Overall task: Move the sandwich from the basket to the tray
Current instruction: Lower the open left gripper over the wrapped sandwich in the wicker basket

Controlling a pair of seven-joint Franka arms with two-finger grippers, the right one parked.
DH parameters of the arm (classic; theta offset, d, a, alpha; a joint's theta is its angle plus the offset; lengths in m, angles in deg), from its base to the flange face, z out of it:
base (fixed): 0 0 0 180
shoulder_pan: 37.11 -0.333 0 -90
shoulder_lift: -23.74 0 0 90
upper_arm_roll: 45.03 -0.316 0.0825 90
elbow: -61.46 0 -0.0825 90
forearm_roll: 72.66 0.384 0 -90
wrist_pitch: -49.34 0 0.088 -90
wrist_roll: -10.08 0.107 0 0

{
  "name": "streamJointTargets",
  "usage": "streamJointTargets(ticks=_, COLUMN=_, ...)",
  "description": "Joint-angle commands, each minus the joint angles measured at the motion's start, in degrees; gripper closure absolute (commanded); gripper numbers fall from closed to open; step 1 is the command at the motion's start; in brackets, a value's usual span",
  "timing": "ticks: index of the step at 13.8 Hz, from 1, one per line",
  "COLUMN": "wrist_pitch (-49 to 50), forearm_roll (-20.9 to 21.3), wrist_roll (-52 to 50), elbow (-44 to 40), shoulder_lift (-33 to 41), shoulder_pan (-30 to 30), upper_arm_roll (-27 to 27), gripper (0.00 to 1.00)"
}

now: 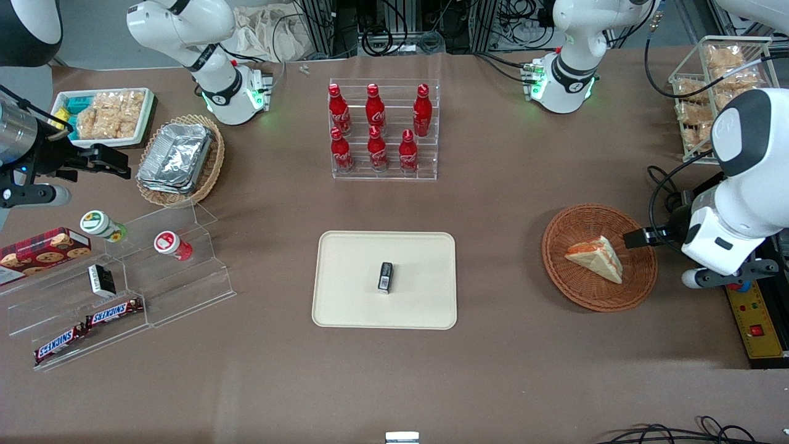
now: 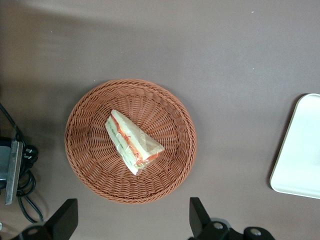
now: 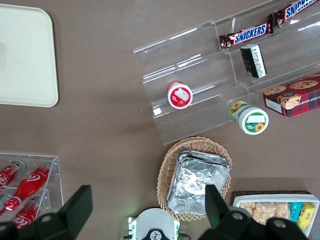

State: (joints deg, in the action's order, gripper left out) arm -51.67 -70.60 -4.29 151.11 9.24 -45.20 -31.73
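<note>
The sandwich [image 1: 596, 258], a white bread wedge with red-orange and green filling, lies in the reddish-brown wicker basket [image 1: 585, 295] toward the working arm's end of the table. In the left wrist view the sandwich [image 2: 131, 142] rests near the middle of the basket [image 2: 85, 160]. My gripper [image 1: 669, 231] hangs above the table just beside the basket's rim. It is open, and its fingers [image 2: 65, 221] stand wide apart with nothing between them; the gripper [image 2: 132, 222] is clear of the wicker. The cream tray [image 1: 345, 308] lies mid-table, and one edge of the tray [image 2: 300, 150] shows in the wrist view.
A small black packet [image 1: 385, 277] lies on the tray. A clear rack of red bottles [image 1: 382, 129] stands farther from the front camera than the tray. A wire rack of bagged snacks [image 1: 715, 86] and a yellow control box [image 1: 755, 320] flank the working arm. Cables [image 2: 20, 200] lie beside the basket.
</note>
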Motion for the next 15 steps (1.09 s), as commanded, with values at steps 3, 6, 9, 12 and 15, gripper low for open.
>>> streamJointTargets(ticks=3, wrist_pitch=1.3, forearm_roll=0.2, wrist_roll=-1.6, elbow=-1.3, shoulder_lift=-0.7, shoulder_pan=0.1, upper_arm_roll=0.1, gripper=0.0)
streamJointTargets(ticks=6, wrist_pitch=1.3, forearm_roll=1.7, wrist_roll=-2.6, elbow=-0.9, shoulder_lift=-2.5, shoulder_pan=0.3, upper_arm_roll=0.1, gripper=0.01)
streamJointTargets(ticks=9, wrist_pitch=1.3, forearm_roll=1.9, wrist_roll=-4.3, elbow=1.7, shoulder_lift=-2.1, shoulder_pan=0.0, upper_arm_roll=-0.2, gripper=0.0)
streamJointTargets(ticks=12, wrist_pitch=-4.1, forearm_roll=1.9, wrist_roll=-14.3, elbow=8.8, shoulder_lift=0.2, shoulder_pan=0.0, upper_arm_roll=-0.3, gripper=0.0)
streamJointTargets(ticks=15, wrist_pitch=-15.4, forearm_roll=2.0, wrist_roll=-17.4, elbow=19.3, shoulder_lift=3.2, shoulder_pan=-0.4, upper_arm_roll=-0.9, gripper=0.01)
